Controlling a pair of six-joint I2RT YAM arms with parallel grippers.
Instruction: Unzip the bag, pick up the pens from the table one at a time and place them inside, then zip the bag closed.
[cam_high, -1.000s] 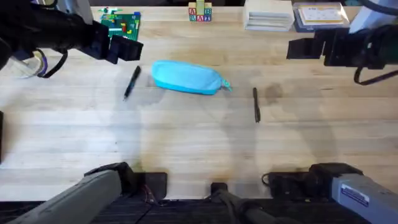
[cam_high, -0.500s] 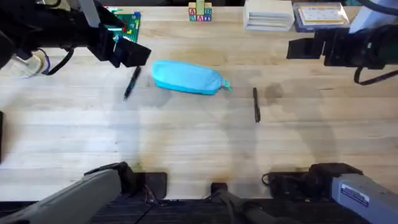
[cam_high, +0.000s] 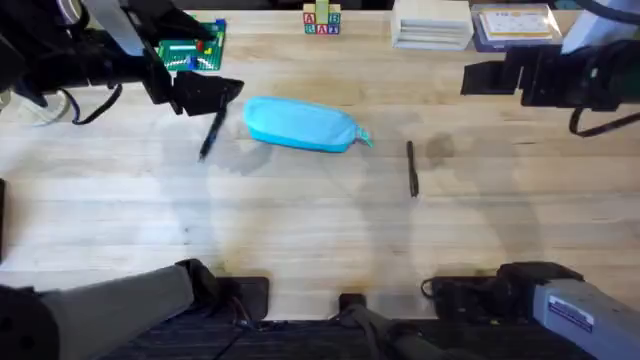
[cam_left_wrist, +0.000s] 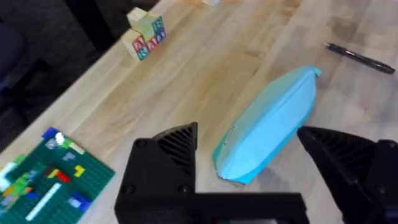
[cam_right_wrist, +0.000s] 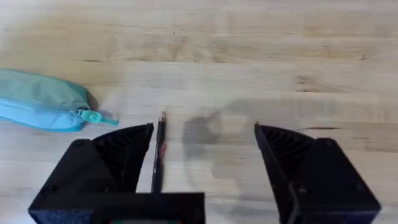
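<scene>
The light blue bag (cam_high: 298, 125) lies zipped shut on the table (cam_high: 300, 230), its zipper pull (cam_high: 363, 137) at its right end. One dark pen (cam_high: 212, 132) lies just left of the bag, and another pen (cam_high: 412, 167) lies to its right. My left gripper (cam_high: 215, 92) hovers open above the bag's left end; in the left wrist view the bag (cam_left_wrist: 270, 127) sits between its fingers (cam_left_wrist: 168, 162). My right gripper (cam_high: 482, 78) is open at the far right. The right wrist view has a pen (cam_right_wrist: 158, 152), the bag's end (cam_right_wrist: 40, 107) and the pull tab (cam_right_wrist: 93, 116).
A green Lego baseplate (cam_high: 192, 45) sits at the back left behind the left arm. Alphabet blocks (cam_high: 321, 20), a white box (cam_high: 432, 22) and a blue-lidded case (cam_high: 515, 25) line the back edge. Bare wood stretches across the near half of the table.
My left gripper has swung right and slightly nearer, ending over the left pen and the bag's left end. The right arm, bag and pens have not moved.
</scene>
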